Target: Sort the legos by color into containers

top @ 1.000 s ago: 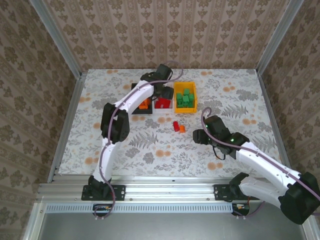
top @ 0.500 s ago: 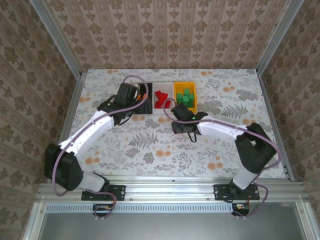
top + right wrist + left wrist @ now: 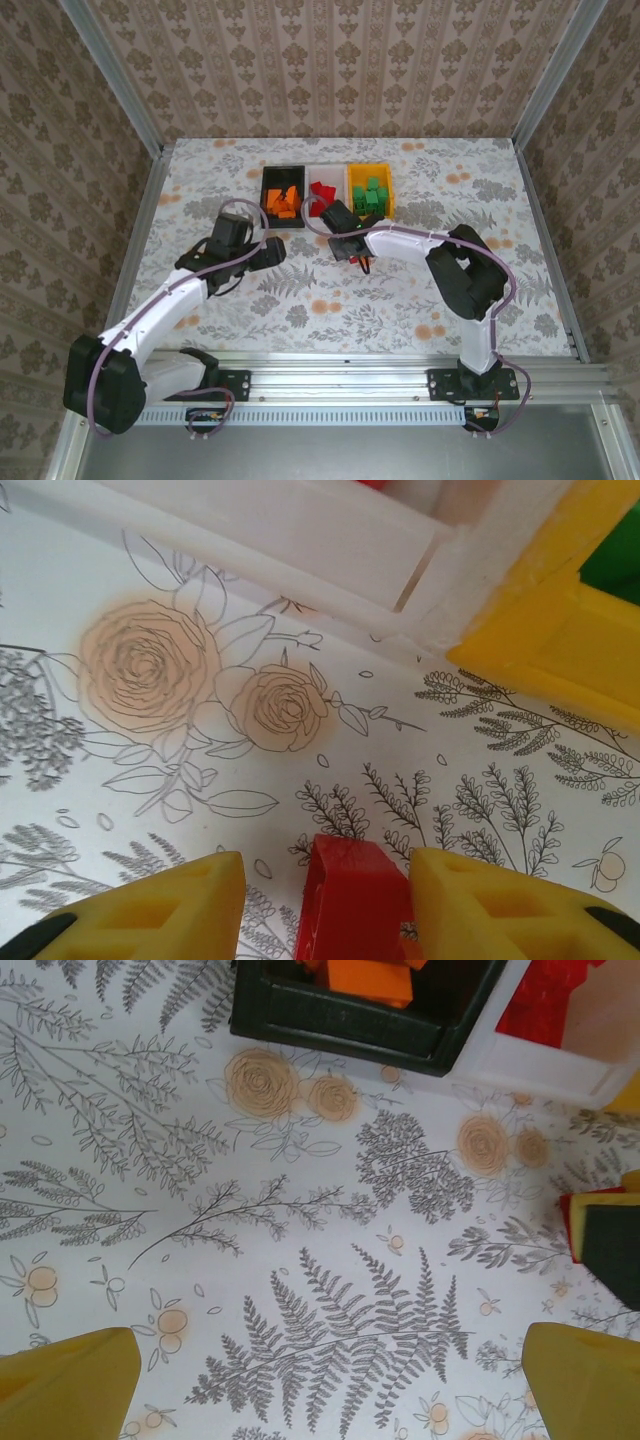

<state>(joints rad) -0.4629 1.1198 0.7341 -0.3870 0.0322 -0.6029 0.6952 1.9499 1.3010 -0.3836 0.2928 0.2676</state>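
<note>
Three bins stand in a row at the back: a black bin (image 3: 271,198) holding orange legos (image 3: 372,974), a white bin (image 3: 322,212) holding red legos (image 3: 548,1002), and a yellow bin (image 3: 385,205) holding green legos (image 3: 371,194). A loose red brick (image 3: 352,900) lies on the cloth just in front of the white bin (image 3: 300,530). My right gripper (image 3: 325,880) is open around it, the brick against the right finger (image 3: 500,910) and a gap on the left. An orange brick (image 3: 366,263) peeks out beside it. My left gripper (image 3: 320,1390) hangs wide open over bare cloth, in front of the black bin (image 3: 340,1030).
The floral tablecloth (image 3: 300,300) covers the table, with patterned walls and metal rails around it. The right gripper's fingers (image 3: 605,1240) show at the right edge of the left wrist view, close to the left gripper (image 3: 268,252).
The left arm has drawn back from the black bin toward the near left. The right arm has swung in to the loose bricks and lowered its fingers around the red one.
</note>
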